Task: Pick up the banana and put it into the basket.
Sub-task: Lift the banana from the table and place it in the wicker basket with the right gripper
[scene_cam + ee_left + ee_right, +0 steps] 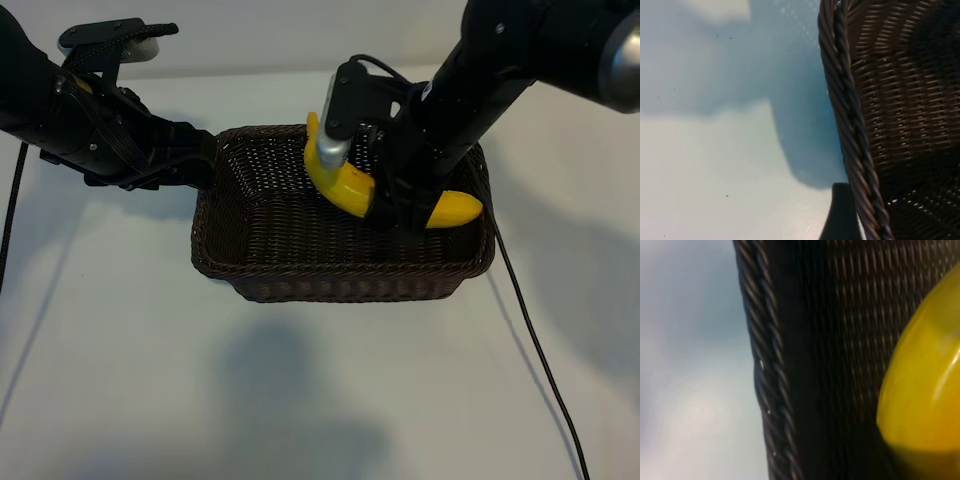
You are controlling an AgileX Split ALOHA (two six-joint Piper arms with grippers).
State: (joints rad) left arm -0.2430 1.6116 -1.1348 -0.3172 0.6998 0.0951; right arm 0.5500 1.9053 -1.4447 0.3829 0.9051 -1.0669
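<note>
Gripping the banana [345,185] inside the basket [300,280], right gripper [400,205] crowds its wall; left gripper [195,150] waits open outside.

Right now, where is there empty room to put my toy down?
The white table in front of the basket is bare, and so is the basket's left half. The right half is crowded: the right tool holds the banana there. The left tool sits open by the basket's left rim.
</note>
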